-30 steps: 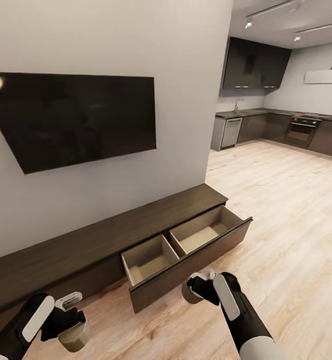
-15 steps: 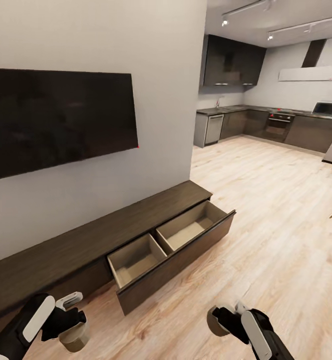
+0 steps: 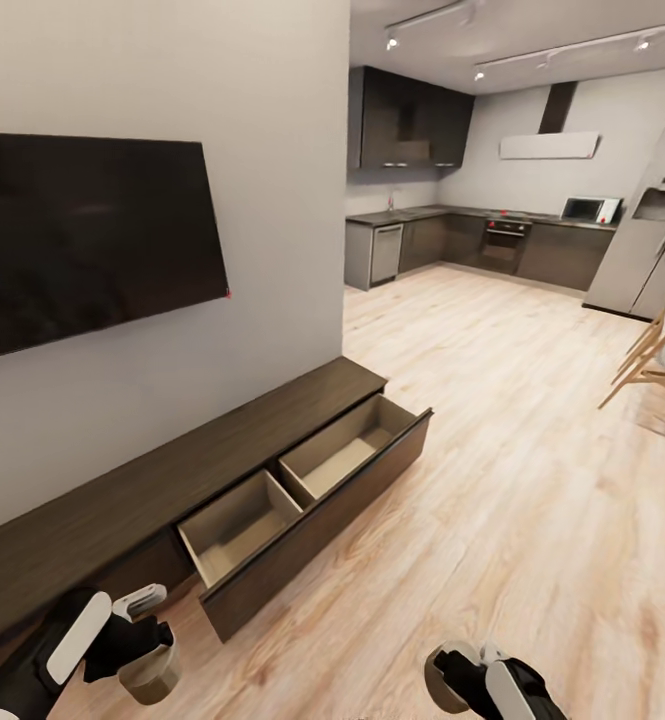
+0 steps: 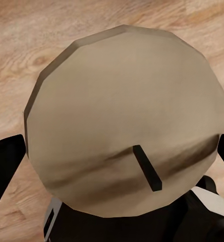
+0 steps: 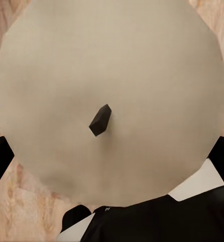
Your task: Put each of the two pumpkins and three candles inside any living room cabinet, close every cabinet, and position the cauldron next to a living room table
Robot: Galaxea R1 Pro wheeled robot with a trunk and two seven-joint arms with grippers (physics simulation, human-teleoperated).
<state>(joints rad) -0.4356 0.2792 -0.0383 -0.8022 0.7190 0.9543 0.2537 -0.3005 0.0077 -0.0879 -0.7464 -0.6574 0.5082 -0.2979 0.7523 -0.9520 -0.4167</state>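
Note:
My left gripper [image 3: 150, 655] is shut on a stubby grey-tan candle [image 3: 152, 676] low at the left, just in front of the cabinet. The left wrist view looks down on that candle's round top [image 4: 124, 126] with its dark wick. My right gripper [image 3: 457, 680] at the bottom edge is shut on a second candle [image 3: 436, 677], whose top [image 5: 107, 96] shows close in the right wrist view. The long low dark-brown cabinet [image 3: 172, 470] runs along the wall, its right drawer [image 3: 302, 490] pulled out with two pale beige compartments holding nothing. Pumpkins and cauldron are out of view.
A black TV [image 3: 82, 240] hangs on the wall above the cabinet. Pale wood floor [image 3: 512, 480] stretches right toward a dark kitchen [image 3: 452, 240]. Wooden chair legs [image 3: 662, 360] and a grey fridge [image 3: 652, 250] stand at the right edge.
The head view has swung right, so the cabinet and TV sit further left and chairs and fridge appear. The right gripper with its candle has dropped toward the bottom edge.

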